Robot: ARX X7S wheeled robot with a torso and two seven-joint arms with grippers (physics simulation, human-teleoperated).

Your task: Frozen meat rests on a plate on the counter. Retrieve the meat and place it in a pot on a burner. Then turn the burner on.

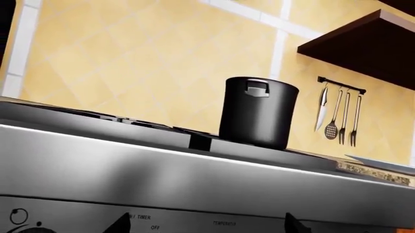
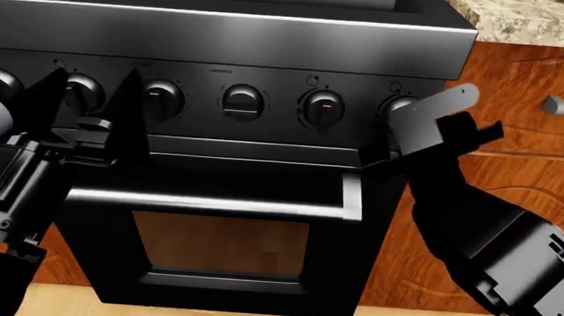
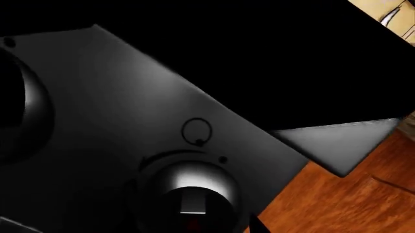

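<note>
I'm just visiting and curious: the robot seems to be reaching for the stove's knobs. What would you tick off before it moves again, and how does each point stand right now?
1. Pot standing upright on the stove top: ok.
2. Meat inside the pot: cannot tell; the left wrist view looks up at its side, not into it.
3. Right gripper near the rightmost knob: ok; the right wrist view shows that knob close up.
4. Right gripper closed on the knob: cannot tell; its fingertips are not clearly shown.
5. That knob belongs to the pot's burner: cannot tell.
6. Left gripper away from the right arm: ok; it is at the left-hand knobs.
</note>
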